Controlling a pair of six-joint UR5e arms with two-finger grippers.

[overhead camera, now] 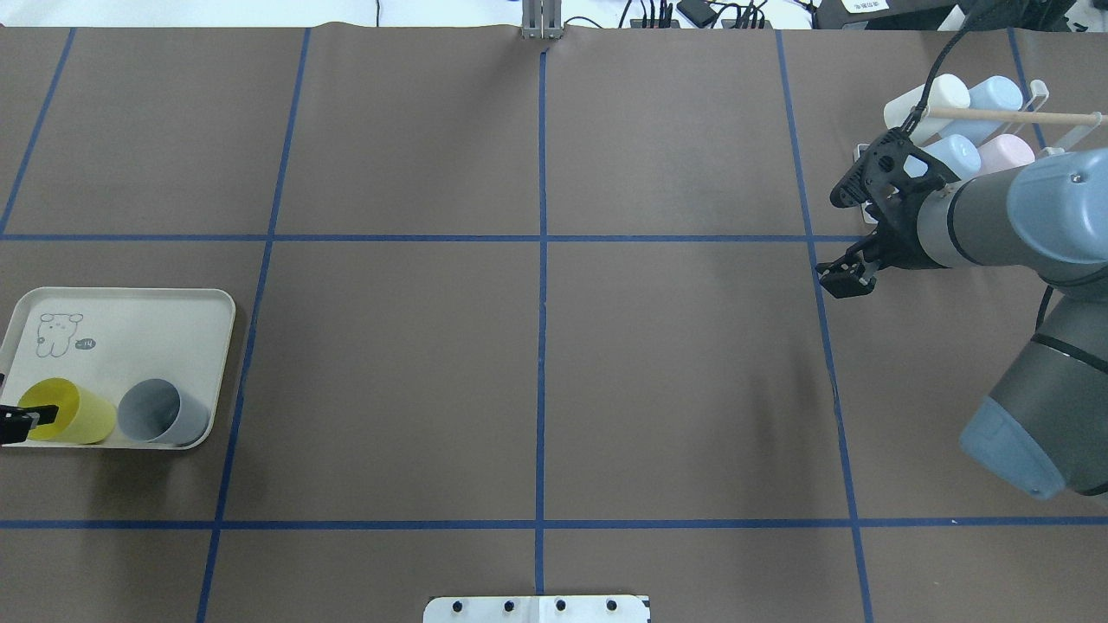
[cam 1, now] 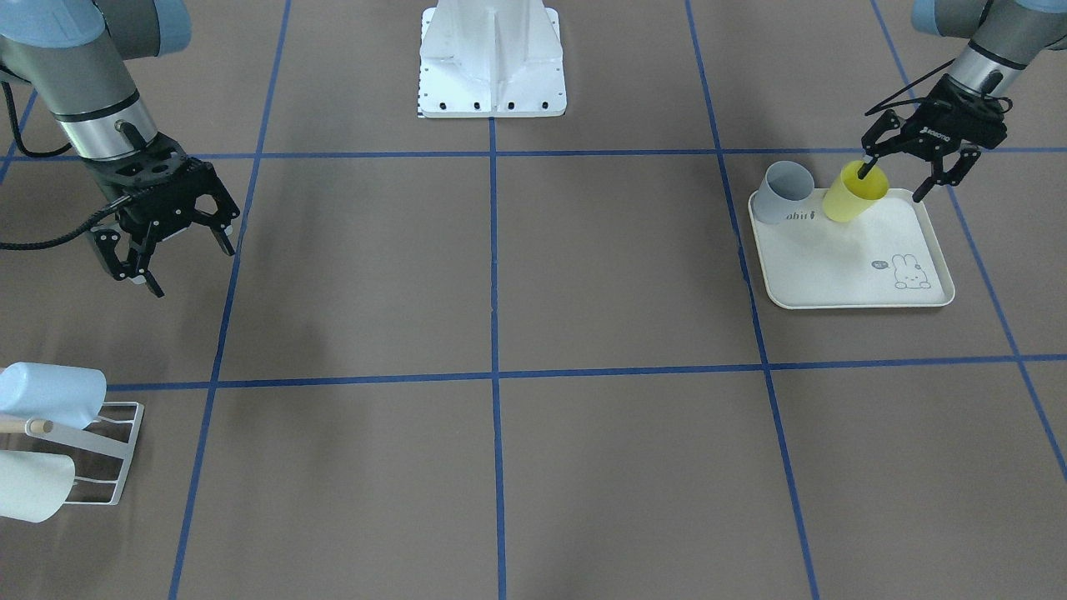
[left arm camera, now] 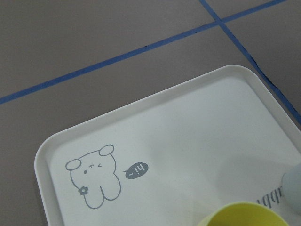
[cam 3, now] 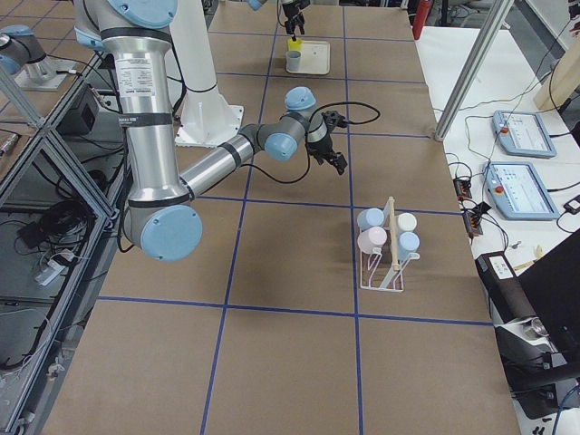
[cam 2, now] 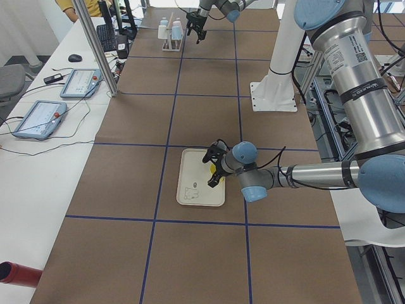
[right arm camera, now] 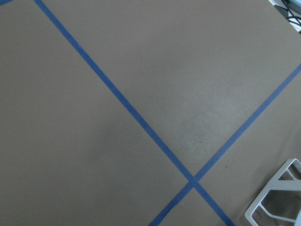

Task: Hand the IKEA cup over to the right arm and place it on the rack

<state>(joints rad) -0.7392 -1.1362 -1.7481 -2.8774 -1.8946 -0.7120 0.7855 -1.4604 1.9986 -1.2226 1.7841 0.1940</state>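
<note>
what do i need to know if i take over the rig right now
Left gripper: open, one finger inside the yellow cup, not shut on it.
Right gripper: open, empty, over the table near the rack.
The yellow cup is on the tray beside a grey cup; the rack holds four cups.
Done: left arm is at the cup.
Left: grasp, lift, hand to right, place on rack.

Two cups [cam 1: 852, 196] on one tray [cam 1: 850, 258], four more on one rack [overhead camera: 1013, 113]
</note>
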